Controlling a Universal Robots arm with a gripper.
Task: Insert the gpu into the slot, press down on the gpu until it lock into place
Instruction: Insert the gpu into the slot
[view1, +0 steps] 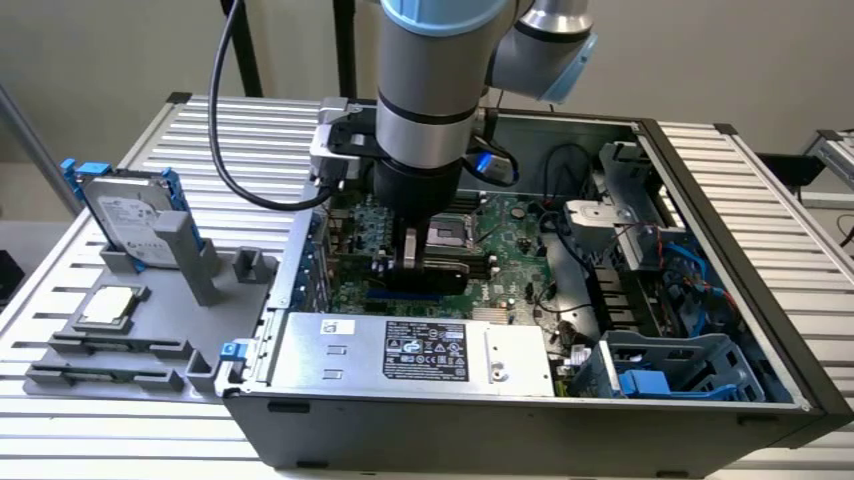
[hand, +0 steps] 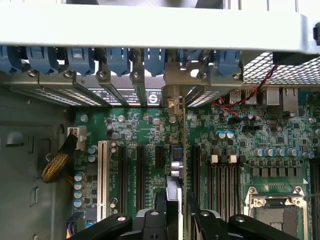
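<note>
My gripper (view1: 416, 256) hangs inside the open computer case, shut on the gpu (view1: 435, 272), a black card held on edge over the motherboard. Just beneath the card's lower edge a short stretch of the bright-blue slot (view1: 398, 297) shows. I cannot tell whether the card is seated in it. In the wrist view the gpu (hand: 183, 150) appears edge-on as a thin green-edged line. It runs from its metal bracket (hand: 173, 102) at the case's rear wall back to my gripper (hand: 177, 220). The black fingers (hand: 150, 222) clamp it from both sides, and the card hides the slot.
The grey labelled power-supply box (view1: 414, 350) sits close in front of the gpu. A silver hard drive with blue rails (view1: 134, 215) stands on a grey fixture at the exterior view's left. The processor socket (hand: 277, 205), a white slot (hand: 102, 175), cables (view1: 587, 300) and a blue drive cage (view1: 667, 372) crowd the case.
</note>
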